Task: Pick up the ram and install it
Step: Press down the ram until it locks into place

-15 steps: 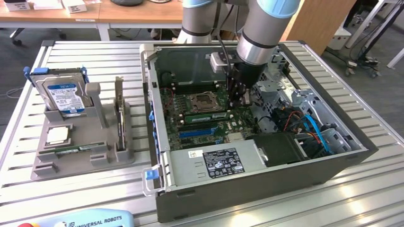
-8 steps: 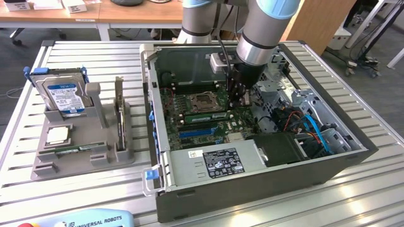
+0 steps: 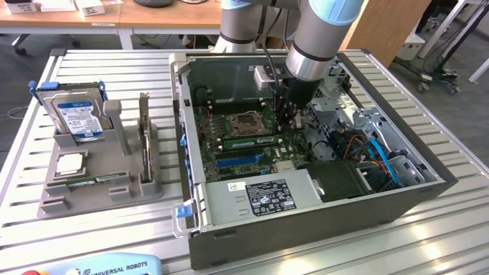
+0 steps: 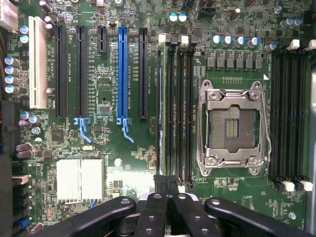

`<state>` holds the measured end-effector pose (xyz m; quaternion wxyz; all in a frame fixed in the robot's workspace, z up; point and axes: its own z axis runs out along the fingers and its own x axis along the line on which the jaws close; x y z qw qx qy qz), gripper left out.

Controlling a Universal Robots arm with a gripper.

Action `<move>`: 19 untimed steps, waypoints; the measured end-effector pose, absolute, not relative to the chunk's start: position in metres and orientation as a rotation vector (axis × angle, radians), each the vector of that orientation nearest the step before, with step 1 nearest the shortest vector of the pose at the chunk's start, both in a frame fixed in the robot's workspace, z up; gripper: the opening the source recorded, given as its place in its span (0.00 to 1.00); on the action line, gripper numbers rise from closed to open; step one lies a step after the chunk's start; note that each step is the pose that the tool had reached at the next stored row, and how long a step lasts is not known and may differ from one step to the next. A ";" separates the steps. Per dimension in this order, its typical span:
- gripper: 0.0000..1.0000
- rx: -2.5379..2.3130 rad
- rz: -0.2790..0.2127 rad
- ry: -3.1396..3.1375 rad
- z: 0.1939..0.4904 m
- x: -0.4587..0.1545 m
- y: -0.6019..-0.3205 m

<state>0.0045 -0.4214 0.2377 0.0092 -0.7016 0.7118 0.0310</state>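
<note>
gripper (image 4: pixel 168 191) was closed | ram (image 4: pixel 163 108) stood edge-on in slot bank (image 4: pixel 180 108) beside processor socket (image 4: pixel 232 126) | long axis ran straight out from gripper; contact unclear

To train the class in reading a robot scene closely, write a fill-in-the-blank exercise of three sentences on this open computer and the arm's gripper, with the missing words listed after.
1. The gripper has its fingers ____, above one end of the memory slots.
2. The processor socket is ____: no chip sits in it.
3. The hard drive stands in the grey holder, on the exterior view's ____ of the computer case.

Missing words: shut; empty; left.
</note>
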 end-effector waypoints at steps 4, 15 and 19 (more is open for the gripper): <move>0.10 -2.191 0.097 2.223 0.235 0.005 -0.421; 0.10 -2.191 0.097 2.223 0.235 0.006 -0.421; 0.10 -2.191 0.097 2.223 0.234 0.006 -0.421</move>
